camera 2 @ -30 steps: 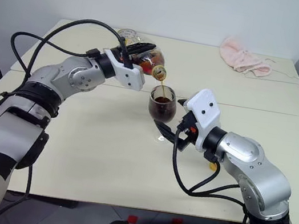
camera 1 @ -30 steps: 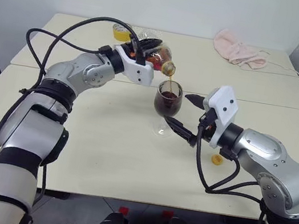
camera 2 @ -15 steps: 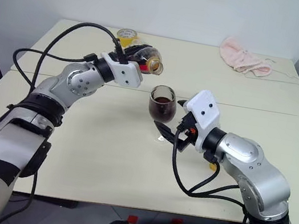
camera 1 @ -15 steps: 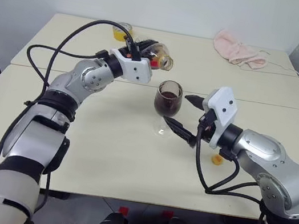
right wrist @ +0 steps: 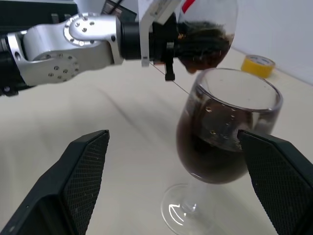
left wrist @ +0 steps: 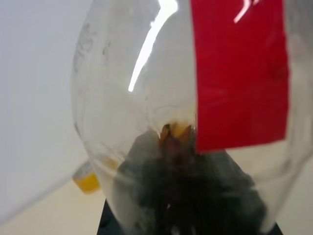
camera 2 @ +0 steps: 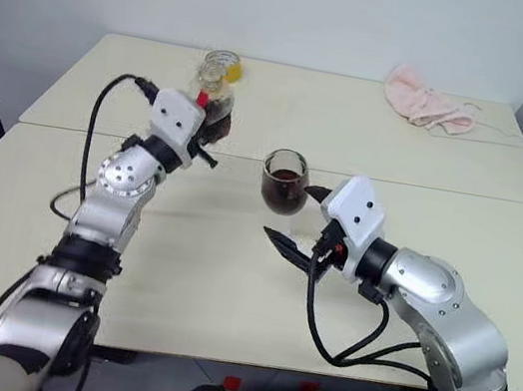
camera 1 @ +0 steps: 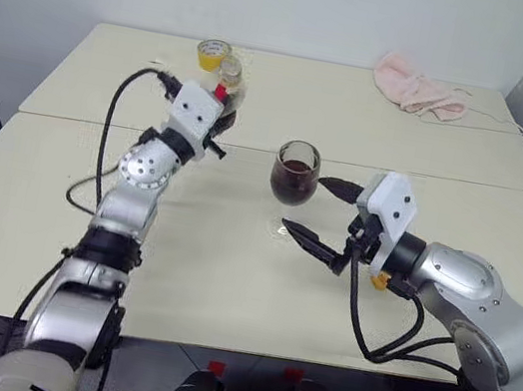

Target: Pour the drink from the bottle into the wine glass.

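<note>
So the wine glass (camera 1: 295, 174) is standing on the table (camera 1: 228, 271) roughly in the middle, about half full of the dark drink (right wrist: 208, 154). The right gripper (camera 1: 326, 219) sits beside it with its fingers spread wide, the tips just short of the bowl and stem, not actually touching the glass as far as I can see. Off toward the robot's left and further back, the left gripper (camera 2: 210, 116) is clamped tight on the bottle (camera 2: 218, 82), which is upright, a bit of dark liquid sitting in the bottom. A yellow tape roll (camera 1: 212, 51) is just behind it, and a pink cloth (camera 1: 417, 89) is lying in the far right corner.
</note>
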